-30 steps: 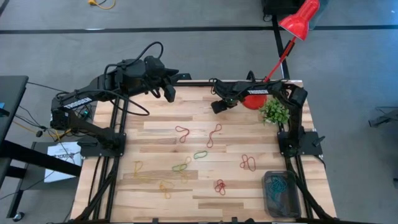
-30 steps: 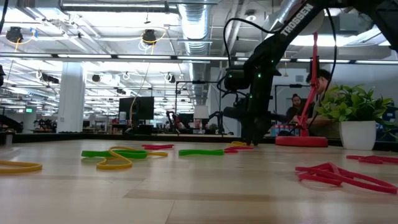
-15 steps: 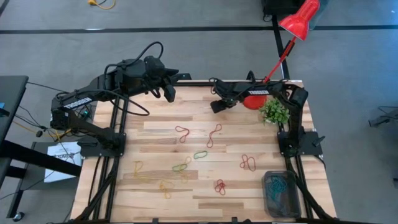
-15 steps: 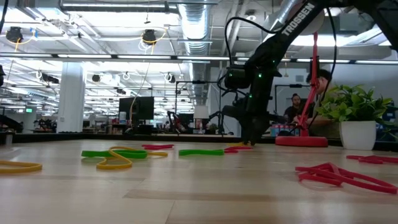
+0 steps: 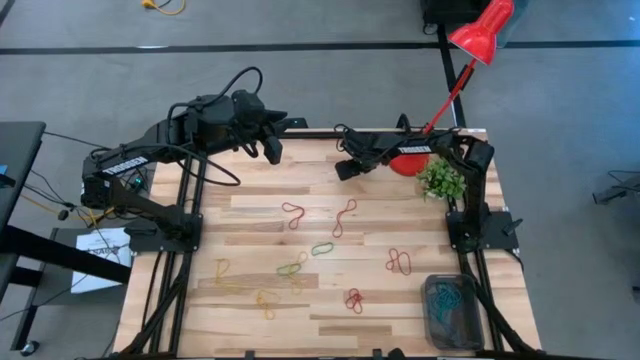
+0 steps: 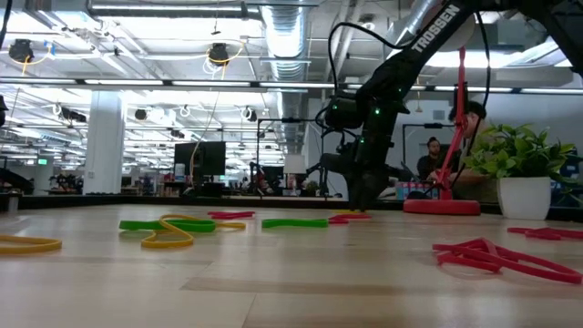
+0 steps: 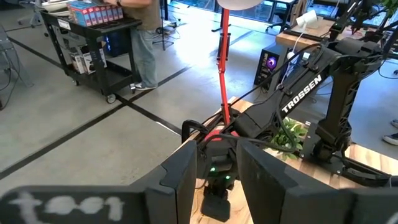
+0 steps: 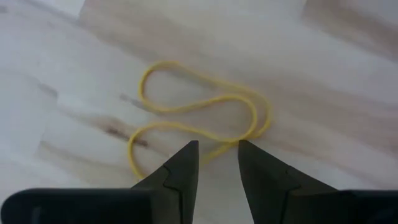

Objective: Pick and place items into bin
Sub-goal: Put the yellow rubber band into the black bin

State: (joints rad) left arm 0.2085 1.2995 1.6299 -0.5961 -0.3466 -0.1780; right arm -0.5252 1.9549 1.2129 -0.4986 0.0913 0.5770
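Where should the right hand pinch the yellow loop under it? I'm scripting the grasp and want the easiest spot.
Pinch the yellow loop at its narrow waist, where two strands run close together. Come straight down, since it lies flat on the table. The right hand is slightly open just beside it.

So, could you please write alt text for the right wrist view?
The right gripper, fingers slightly apart, hovers just above a yellow rubber-band loop lying twisted on the light wooden table.
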